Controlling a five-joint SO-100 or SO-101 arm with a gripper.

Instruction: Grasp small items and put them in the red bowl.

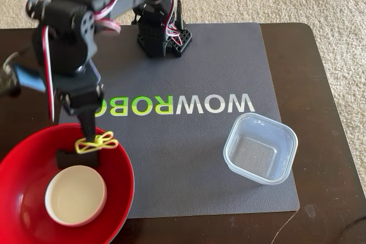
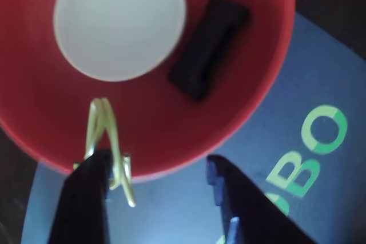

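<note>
The large red bowl point(image 1: 123, 184) sits at the front left of the mat and fills the top of the wrist view point(image 2: 240, 107). Inside it lie the small white bowl point(image 1: 76, 194) point(image 2: 120, 21) and the black oblong clip point(image 2: 209, 47) point(image 1: 71, 157). My gripper point(image 1: 91, 138) point(image 2: 155, 161) hovers over the bowl's rim with its jaws apart. The yellow-green clothespin point(image 1: 96, 142) point(image 2: 103, 121) hangs against the left finger point(image 2: 86, 198) over the bowl's edge, not pinched between both fingers. The clear square container point(image 1: 260, 148) stands empty on the mat at the right.
A grey mat point(image 1: 194, 158) with WOWROBO lettering covers the dark table point(image 1: 320, 84). The arm's base point(image 1: 163, 35) stands at the mat's back edge. Carpet lies beyond the table.
</note>
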